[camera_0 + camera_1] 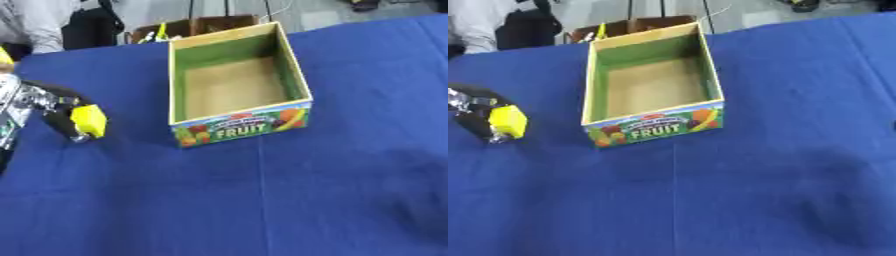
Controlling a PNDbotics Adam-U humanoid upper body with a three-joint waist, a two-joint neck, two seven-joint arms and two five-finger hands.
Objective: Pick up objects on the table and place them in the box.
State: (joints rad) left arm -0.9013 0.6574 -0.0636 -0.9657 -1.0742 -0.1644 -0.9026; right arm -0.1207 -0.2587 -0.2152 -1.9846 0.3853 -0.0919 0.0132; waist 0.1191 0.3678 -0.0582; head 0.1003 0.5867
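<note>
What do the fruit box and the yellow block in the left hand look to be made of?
Box: probably wood or thick board, with pale raw rims, green-painted inner walls and a printed fruit label. Yellow block, held in the left hand: likely plastic or painted wood, smooth and evenly coloured.

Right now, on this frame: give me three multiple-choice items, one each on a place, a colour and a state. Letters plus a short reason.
1. Where is the yellow block relative to the wooden box with the FRUIT label?
A. inside it
B. to its left
C. to its right

2. What colour is the cloth on the table?
A. blue
B. red
C. grey

3. What is the state of the robot's left hand?
A. open and idle
B. shut on the yellow block
C. resting in the box

Key: 1 B, the block sits left of the box; 2 A, the cloth is blue all over; 3 B, its fingers curl round the block.
</note>
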